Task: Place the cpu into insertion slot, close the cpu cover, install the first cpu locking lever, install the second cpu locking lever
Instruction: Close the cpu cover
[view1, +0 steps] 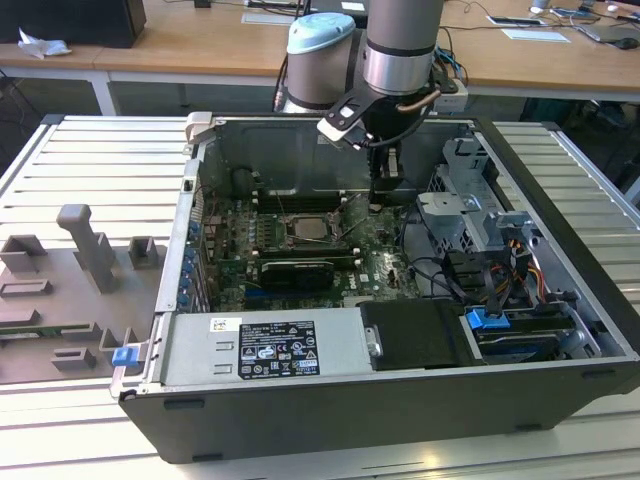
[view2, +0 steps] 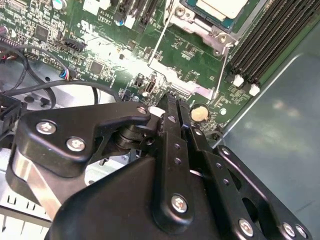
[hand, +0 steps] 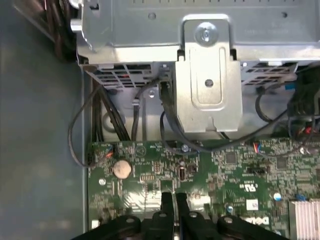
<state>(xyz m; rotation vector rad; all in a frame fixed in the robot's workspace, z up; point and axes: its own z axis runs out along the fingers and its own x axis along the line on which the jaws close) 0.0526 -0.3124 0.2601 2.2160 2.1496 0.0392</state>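
Observation:
The cpu (view2: 220, 6) shows its pale metal face, lying in the insertion slot (view1: 305, 228) on the green board. The silvery cpu cover (view2: 196, 21) frames it; I cannot tell whether it is fully down. Two thin wire locking levers (view2: 223, 65) (view2: 159, 44) run from the socket's corner across the board toward my fingers. In the exterior view my gripper (view1: 384, 203) hangs low over the board, to the right of the socket. Both wrist views show the gripper (view2: 173, 100) (hand: 173, 197) nearly shut, most likely with something thin between its fingers, its tips just above the board beside a coin battery (hand: 121, 169).
Black memory slots (view2: 270, 40) flank the socket. A metal drive bracket (hand: 207, 85) and black cables (hand: 100, 120) crowd the board's edge near the gripper. The case wall (view2: 280, 130) stands close by. A power supply (view1: 265, 350) fills the case's front. Grey fixtures (view1: 85, 250) stand on the table.

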